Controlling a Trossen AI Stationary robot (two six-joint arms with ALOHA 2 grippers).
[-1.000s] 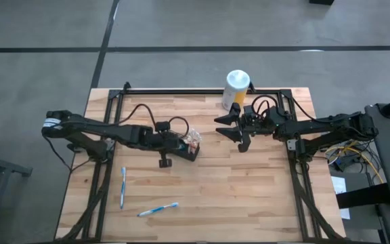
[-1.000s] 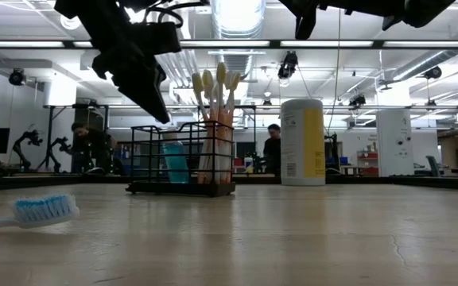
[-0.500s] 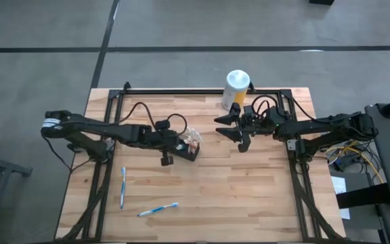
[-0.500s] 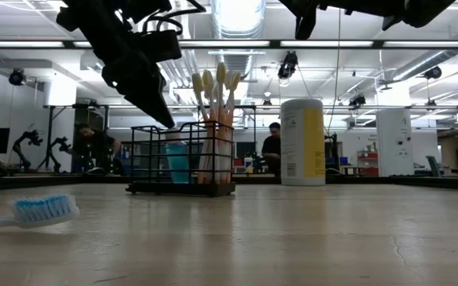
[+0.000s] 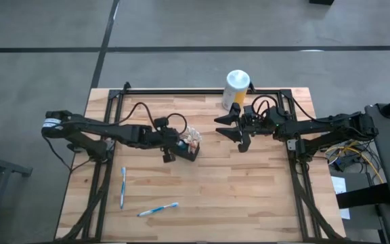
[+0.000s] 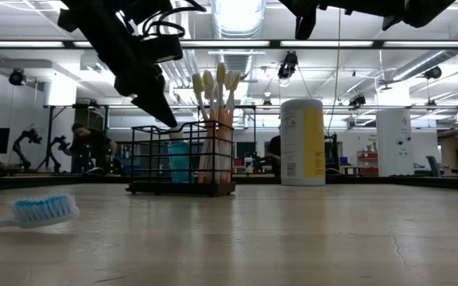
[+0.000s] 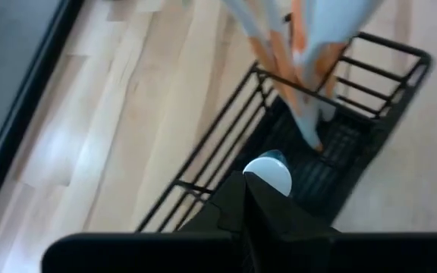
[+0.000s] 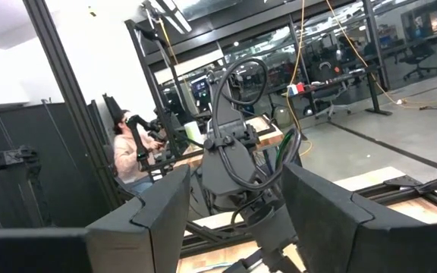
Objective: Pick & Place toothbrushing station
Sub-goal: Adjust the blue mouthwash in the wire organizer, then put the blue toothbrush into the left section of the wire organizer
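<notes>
The toothbrushing station, a small black wire basket [image 5: 193,153] [image 6: 183,159] [image 7: 359,140], stands on its base mid-table. Several pale toothbrushes [image 6: 215,111] [image 7: 294,68] stand upright in it, beside a light blue rounded thing [image 6: 179,163] [image 7: 270,173]. My left gripper [image 5: 177,144] [image 6: 168,120] [image 7: 247,199] is shut and slants down over the basket's left rim. My right gripper [image 5: 233,131] [image 8: 234,216] hangs open, raised above the table to the basket's right, with nothing between its fingers. My left gripper's shut fingertips stand right at the basket's top rim [image 6: 159,125], slanting down from the table's left. I cannot tell whether they touch the wire.
Two blue-and-white toothbrushes [image 5: 122,186] [image 5: 158,209] lie on the wood near the front left; one of them [image 6: 34,213] shows close in the low view. A white canister with a yellow label [image 5: 236,87] [image 6: 303,143] stands at the far edge. People sit beyond the table.
My left gripper has edged toward the basket and tipped further downward, staying shut. The basket and the brushes in it have kept their place.
</notes>
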